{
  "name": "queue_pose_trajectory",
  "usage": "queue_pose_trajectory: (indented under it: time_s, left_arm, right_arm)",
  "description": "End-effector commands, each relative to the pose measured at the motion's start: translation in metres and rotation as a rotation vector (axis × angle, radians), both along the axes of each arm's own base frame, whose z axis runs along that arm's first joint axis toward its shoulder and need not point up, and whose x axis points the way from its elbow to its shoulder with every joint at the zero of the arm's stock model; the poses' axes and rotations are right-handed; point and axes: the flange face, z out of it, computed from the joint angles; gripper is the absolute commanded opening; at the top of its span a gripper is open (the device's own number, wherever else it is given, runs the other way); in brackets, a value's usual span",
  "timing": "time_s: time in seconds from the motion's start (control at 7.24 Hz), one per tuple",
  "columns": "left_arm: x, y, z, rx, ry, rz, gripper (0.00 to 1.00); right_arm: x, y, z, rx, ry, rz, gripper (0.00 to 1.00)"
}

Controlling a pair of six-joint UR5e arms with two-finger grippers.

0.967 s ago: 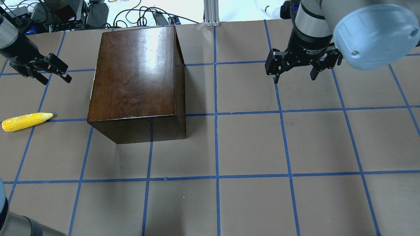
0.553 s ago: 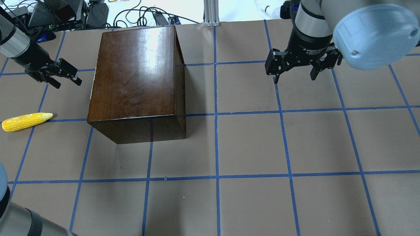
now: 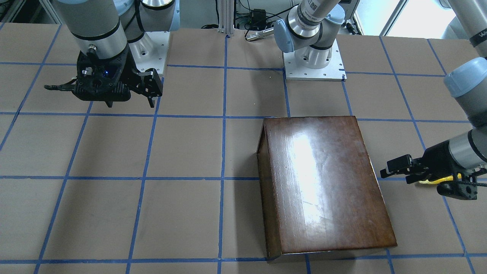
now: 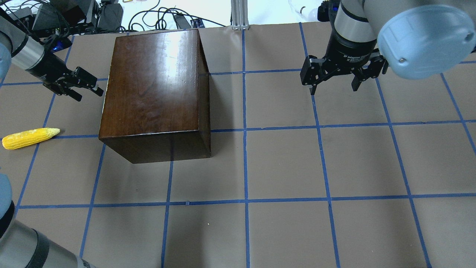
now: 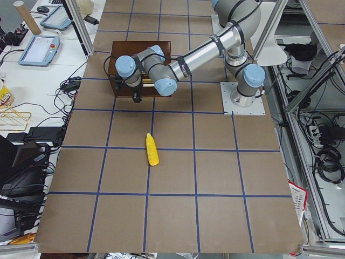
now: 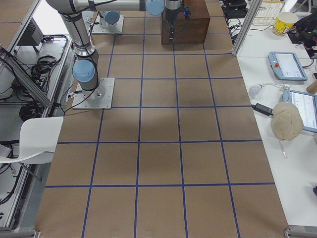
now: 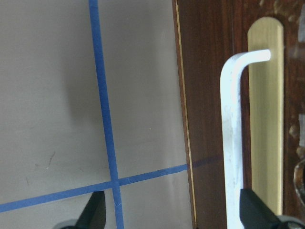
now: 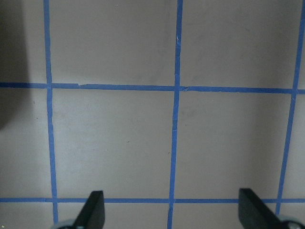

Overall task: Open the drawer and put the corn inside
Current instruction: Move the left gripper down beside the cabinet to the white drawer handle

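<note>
Left jaws spread wide and empty, just short of the closed drawer [image 7: 209, 119], its white handle [image 7: 232, 143] ahead between them. Corn [image 4: 29, 138] lies on the surface [image 4: 282, 163], behind them, apart. Right jaws open, empty, far off.

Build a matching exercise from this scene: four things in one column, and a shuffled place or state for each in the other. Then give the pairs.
Things
1. corn
2. left gripper
3. right gripper
4. drawer handle

Places and states
A. open, over bare table, well away from the cabinet
B. white bar over a brass plate
C. lying flat across a blue tape line, nothing touching it
D. open, close beside the cabinet's handle side

Pairs: 1-C, 2-D, 3-A, 4-B
</note>
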Motion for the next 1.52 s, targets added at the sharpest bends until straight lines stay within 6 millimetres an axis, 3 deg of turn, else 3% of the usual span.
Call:
queue_pose_trajectory:
  time_s: [0.0, 0.83, 1.38]
  left_arm:
    - [-0.001, -0.003, -0.006, -0.006, 0.029, 0.000, 1.00]
    - [-0.010, -0.003, -0.012, 0.025, 0.038, 0.053, 1.00]
    - [-0.010, -0.003, -0.026, 0.047, 0.047, 0.050, 1.00]
  right_arm:
    - [0.000, 0.000, 0.000, 0.000, 0.000, 0.000, 1.00]
    - [0.000, 0.000, 0.000, 0.000, 0.000, 0.000, 1.00]
    - [0.000, 0.000, 0.000, 0.000, 0.000, 0.000, 1.00]
